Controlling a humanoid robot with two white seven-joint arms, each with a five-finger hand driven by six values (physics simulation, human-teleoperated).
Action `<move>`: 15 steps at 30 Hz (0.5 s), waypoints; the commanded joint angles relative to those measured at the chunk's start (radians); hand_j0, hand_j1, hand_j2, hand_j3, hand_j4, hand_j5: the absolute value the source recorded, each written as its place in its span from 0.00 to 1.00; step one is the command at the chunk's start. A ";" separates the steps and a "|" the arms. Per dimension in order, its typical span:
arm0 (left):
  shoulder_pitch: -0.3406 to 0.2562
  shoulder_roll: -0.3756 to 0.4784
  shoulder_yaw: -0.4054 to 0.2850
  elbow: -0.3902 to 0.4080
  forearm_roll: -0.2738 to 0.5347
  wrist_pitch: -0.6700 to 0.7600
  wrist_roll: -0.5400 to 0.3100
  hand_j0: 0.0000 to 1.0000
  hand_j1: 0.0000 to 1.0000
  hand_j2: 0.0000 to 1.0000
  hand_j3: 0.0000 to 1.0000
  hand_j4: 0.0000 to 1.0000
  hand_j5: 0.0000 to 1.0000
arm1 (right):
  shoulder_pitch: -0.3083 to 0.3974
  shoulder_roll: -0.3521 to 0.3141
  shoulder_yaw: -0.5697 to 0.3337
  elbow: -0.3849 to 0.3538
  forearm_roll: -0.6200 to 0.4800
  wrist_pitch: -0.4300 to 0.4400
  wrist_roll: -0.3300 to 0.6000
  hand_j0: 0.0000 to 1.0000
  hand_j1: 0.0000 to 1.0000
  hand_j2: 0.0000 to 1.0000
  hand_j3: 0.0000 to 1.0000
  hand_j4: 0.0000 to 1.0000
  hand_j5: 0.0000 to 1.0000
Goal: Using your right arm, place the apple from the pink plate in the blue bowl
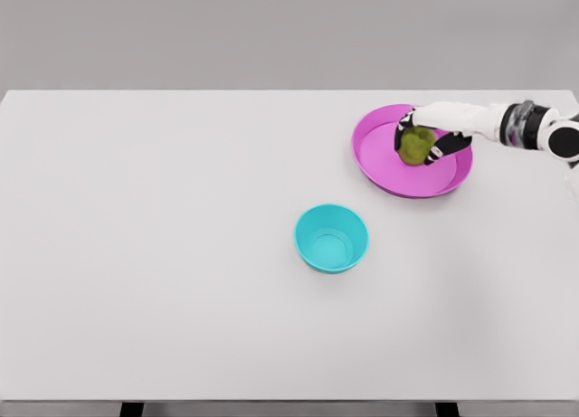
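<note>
A green apple [415,146] sits over the pink plate [380,159] at the table's right rear. My right hand [425,138] reaches in from the right edge and its black-tipped fingers are curled around the apple from above and from the right. I cannot tell whether the apple rests on the plate or is just off it. The blue bowl [331,238] stands empty near the table's middle, left of and nearer than the plate. The left arm does not show.
The white table [163,254] fills the view, with its far edge against a grey wall. The plate lies near the rear edge, right of the middle.
</note>
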 commanded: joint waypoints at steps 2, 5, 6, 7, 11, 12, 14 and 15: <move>0.000 0.000 0.000 0.001 0.001 0.000 0.000 1.00 1.00 1.00 1.00 1.00 1.00 | 0.017 -0.038 -0.055 -0.124 -0.013 0.001 -0.001 0.48 0.48 0.48 0.48 0.48 0.48; 0.000 0.000 0.000 0.001 0.000 0.001 0.000 1.00 1.00 1.00 1.00 1.00 1.00 | 0.077 -0.111 -0.073 -0.253 -0.087 0.001 -0.001 0.48 0.48 0.48 0.48 0.48 0.48; 0.000 0.000 0.000 0.001 0.001 0.001 0.000 1.00 1.00 1.00 1.00 1.00 1.00 | 0.080 -0.124 -0.073 -0.277 -0.095 0.001 -0.001 0.48 0.48 0.48 0.48 0.48 0.48; 0.000 0.000 0.000 0.001 0.001 0.001 0.000 1.00 1.00 1.00 1.00 1.00 1.00 | 0.095 -0.141 -0.073 -0.308 -0.104 0.001 -0.001 0.48 0.48 0.48 0.48 0.48 0.48; 0.000 0.000 0.000 0.001 0.000 0.000 0.000 1.00 1.00 1.00 1.00 1.00 1.00 | 0.143 -0.209 -0.073 -0.443 -0.174 0.011 -0.001 0.48 0.48 0.48 0.48 0.48 0.48; 0.000 0.000 0.000 -0.001 0.001 0.000 0.000 1.00 1.00 1.00 1.00 1.00 1.00 | 0.158 -0.238 -0.075 -0.484 -0.199 0.012 -0.001 0.48 0.48 0.48 0.48 0.48 0.48; 0.000 0.000 0.000 0.001 0.000 0.001 0.000 1.00 1.00 1.00 1.00 1.00 1.00 | 0.175 -0.272 -0.073 -0.555 -0.233 0.014 -0.001 0.49 0.49 0.49 0.49 0.49 0.49; 0.000 0.000 0.000 0.001 0.001 0.001 0.000 1.00 1.00 1.00 1.00 1.00 1.00 | 0.192 -0.284 -0.075 -0.609 -0.248 0.028 -0.001 0.49 0.49 0.49 0.49 0.49 0.49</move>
